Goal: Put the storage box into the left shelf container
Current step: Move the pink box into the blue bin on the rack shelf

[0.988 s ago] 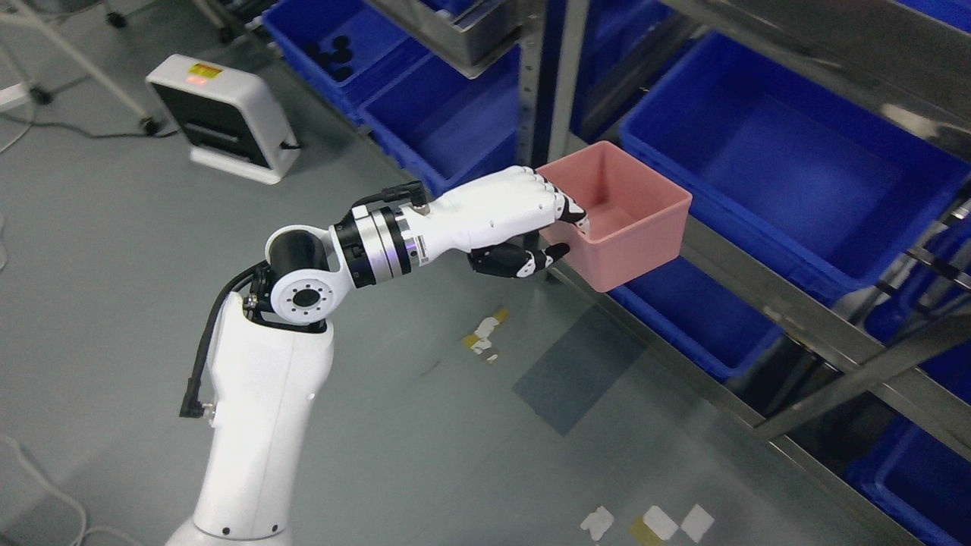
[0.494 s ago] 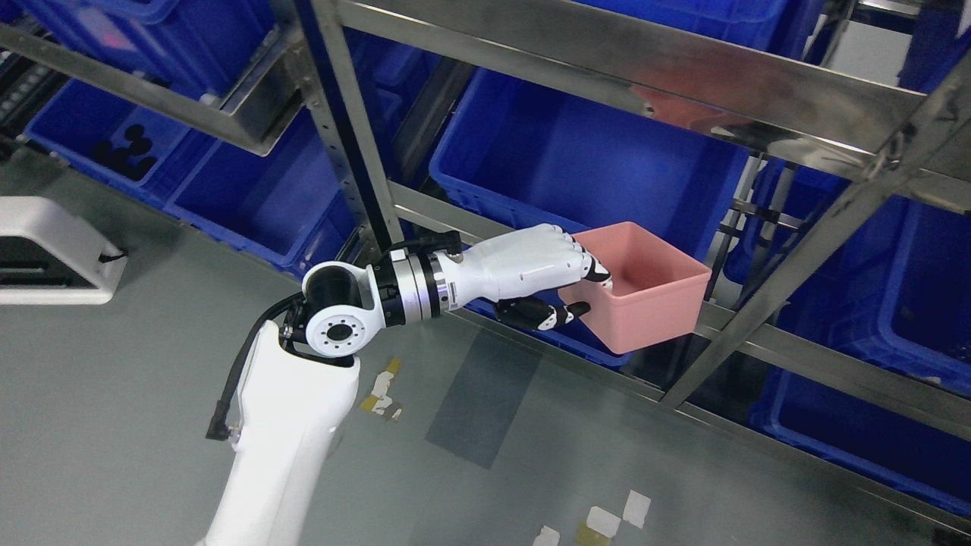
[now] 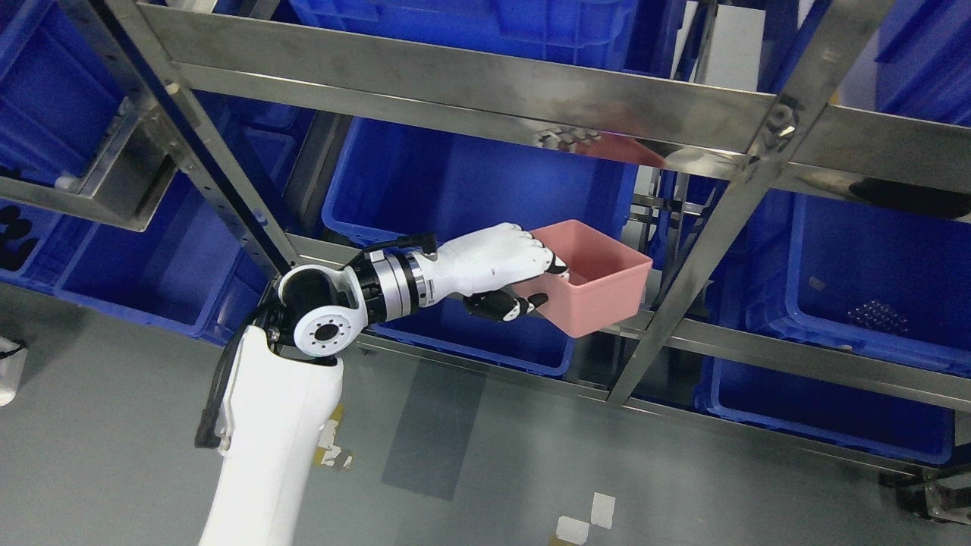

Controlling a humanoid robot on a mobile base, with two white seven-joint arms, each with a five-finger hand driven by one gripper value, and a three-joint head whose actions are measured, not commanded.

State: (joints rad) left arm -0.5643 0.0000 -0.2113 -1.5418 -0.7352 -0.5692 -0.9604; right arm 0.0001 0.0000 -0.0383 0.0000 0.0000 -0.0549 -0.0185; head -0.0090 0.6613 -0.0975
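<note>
At shelf rail (image 3: 758, 345) | left hand (image 3: 504, 262) grips pink storage box (image 3: 603, 292) | above rail

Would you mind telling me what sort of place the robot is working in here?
Probably a warehouse or parts storeroom: steel racking holds rows of blue bins above a grey floor, and the left hand grips a pink storage box.

The left arm (image 3: 262, 447) rises from the bottom edge left of the middle, its white forearm upright. At a round elbow joint (image 3: 315, 322) it bends and reaches rightward through a silver and black wrist (image 3: 391, 280). The left hand (image 3: 504, 269) is white, its back facing up. Its fingers (image 3: 552, 264) curl downward at the far end, with the dark thumb (image 3: 507, 306) held just beneath them, pinched toward them.
</note>
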